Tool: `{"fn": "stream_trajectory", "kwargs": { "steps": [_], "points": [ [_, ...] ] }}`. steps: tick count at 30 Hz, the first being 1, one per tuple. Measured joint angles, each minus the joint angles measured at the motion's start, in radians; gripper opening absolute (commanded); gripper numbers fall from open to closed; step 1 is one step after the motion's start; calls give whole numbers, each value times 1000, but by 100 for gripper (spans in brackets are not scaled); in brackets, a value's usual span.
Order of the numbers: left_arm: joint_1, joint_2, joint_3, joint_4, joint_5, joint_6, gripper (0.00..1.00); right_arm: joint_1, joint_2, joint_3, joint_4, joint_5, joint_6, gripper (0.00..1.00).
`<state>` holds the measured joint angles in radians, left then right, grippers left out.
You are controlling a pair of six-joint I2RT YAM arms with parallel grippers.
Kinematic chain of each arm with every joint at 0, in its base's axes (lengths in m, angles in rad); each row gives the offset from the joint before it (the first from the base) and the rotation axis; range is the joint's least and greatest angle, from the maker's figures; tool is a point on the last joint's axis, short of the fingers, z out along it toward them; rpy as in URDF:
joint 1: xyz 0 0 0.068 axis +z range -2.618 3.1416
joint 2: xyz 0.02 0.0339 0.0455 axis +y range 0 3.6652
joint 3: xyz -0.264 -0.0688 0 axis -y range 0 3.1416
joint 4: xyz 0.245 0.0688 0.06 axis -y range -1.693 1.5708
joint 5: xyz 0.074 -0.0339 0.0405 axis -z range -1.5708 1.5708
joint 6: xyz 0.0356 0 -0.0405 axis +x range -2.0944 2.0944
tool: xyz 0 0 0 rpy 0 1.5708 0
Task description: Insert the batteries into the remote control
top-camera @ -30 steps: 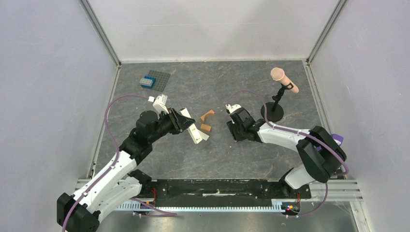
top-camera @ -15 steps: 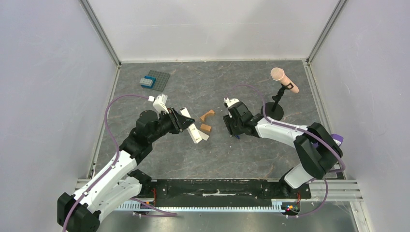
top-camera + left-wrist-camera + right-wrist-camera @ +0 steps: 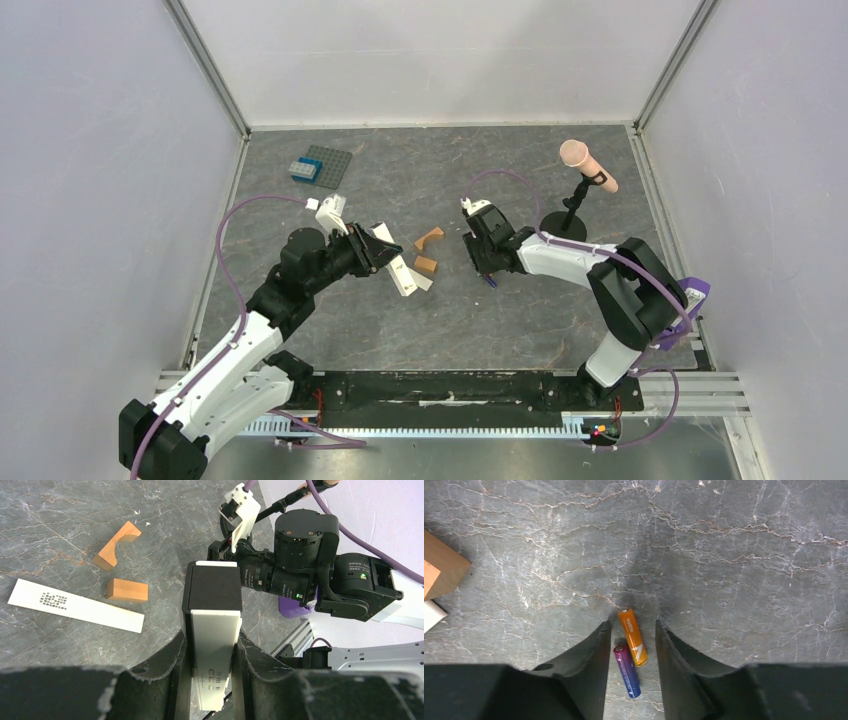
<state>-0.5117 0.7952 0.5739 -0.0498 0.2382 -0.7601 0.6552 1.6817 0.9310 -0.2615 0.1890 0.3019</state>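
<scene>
Fingers on the left pinch the remote control; right fingers straddle 2 batteries, parted.

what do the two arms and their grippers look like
The left arm and right arm have white shell links between bulky black cylindrical joints, and a purple cable loops along each. Each wrist carries a small white camera mount. The left gripper and right gripper each have two black, curved fingers with scuffed edges.
</scene>
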Motion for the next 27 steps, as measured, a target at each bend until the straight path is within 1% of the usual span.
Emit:
{"fn": "stream_trajectory", "kwargs": {
  "steps": [3, 10, 16, 19, 23, 27],
  "points": [
    [0, 0, 0, 0, 0, 0, 2, -9, 0, -1, -2, -4, -2, 25],
    [0, -4, 0, 0, 2, 0, 2, -20, 1, -8, 14, -20, -10, 10],
    [2, -7, 0, 0, 7, 0, 2, -27, -1, -8, 29, -18, -16, 7],
    [2, -7, 0, 2, 16, 1, 2, -29, -38, -21, 44, -26, -16, 6],
    [7, -6, -2, 61, 117, 32, 2, -29, -177, -35, 59, -64, -8, 6],
    [6, -6, -3, 151, 240, 71, 2, -23, -362, -43, 129, -135, 12, 6]
  ]
}}
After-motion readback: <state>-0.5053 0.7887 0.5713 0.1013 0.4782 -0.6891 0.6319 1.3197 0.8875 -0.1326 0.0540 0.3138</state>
